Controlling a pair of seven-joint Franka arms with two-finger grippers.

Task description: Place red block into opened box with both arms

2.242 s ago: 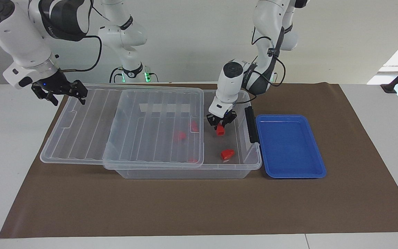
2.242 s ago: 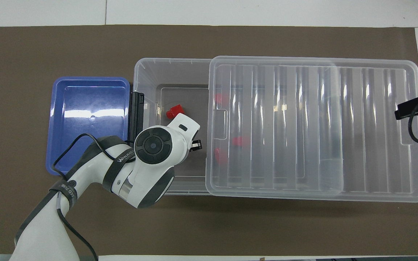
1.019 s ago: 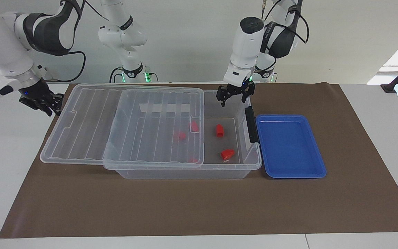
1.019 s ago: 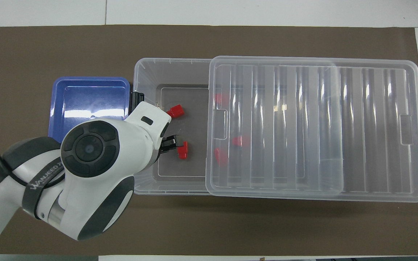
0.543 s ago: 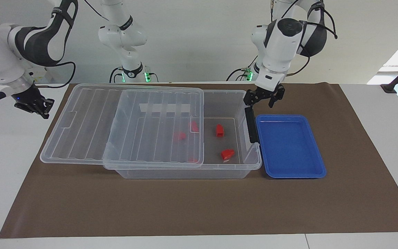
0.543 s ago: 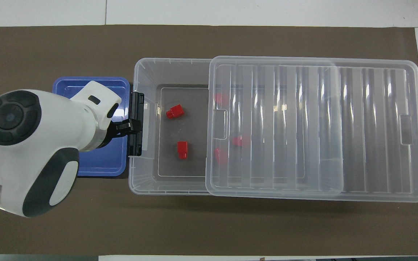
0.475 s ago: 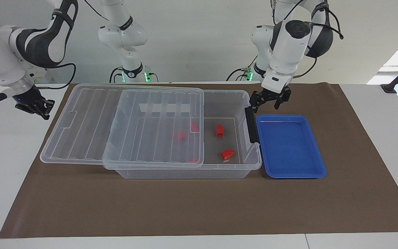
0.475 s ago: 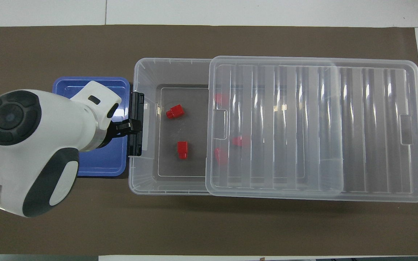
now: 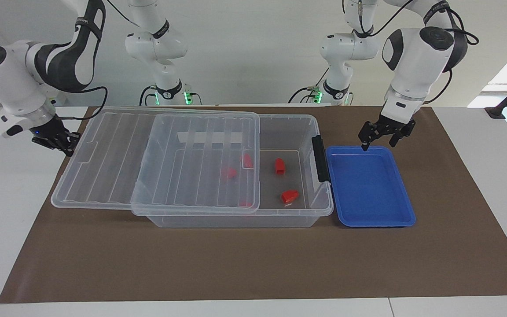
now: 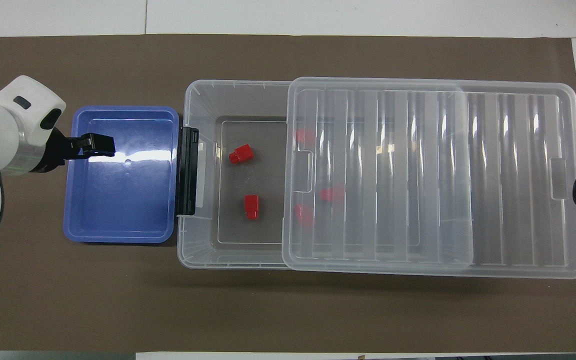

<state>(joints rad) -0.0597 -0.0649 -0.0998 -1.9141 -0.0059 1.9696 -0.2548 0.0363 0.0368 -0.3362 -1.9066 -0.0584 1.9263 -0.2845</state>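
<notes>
On the brown mat, the red block (image 9: 280, 166) lies in the box (image 9: 319, 204), the empty spread left gripper (image 9: 386, 134) over the adjoining blue tray (image 9: 405, 218), the pinched-shut right gripper (image 9: 56, 140) beside the lid (image 9: 104, 145).

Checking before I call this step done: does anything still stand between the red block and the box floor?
Nothing does. The red block already lies on the floor of the box, in the part the lid leaves uncovered, with no gripper touching it.

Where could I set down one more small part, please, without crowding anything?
The blue tray holds nothing, though the left gripper hangs above it. The box floor between its two uncovered red blocks is bare. Under the lid, blocks crowd.
</notes>
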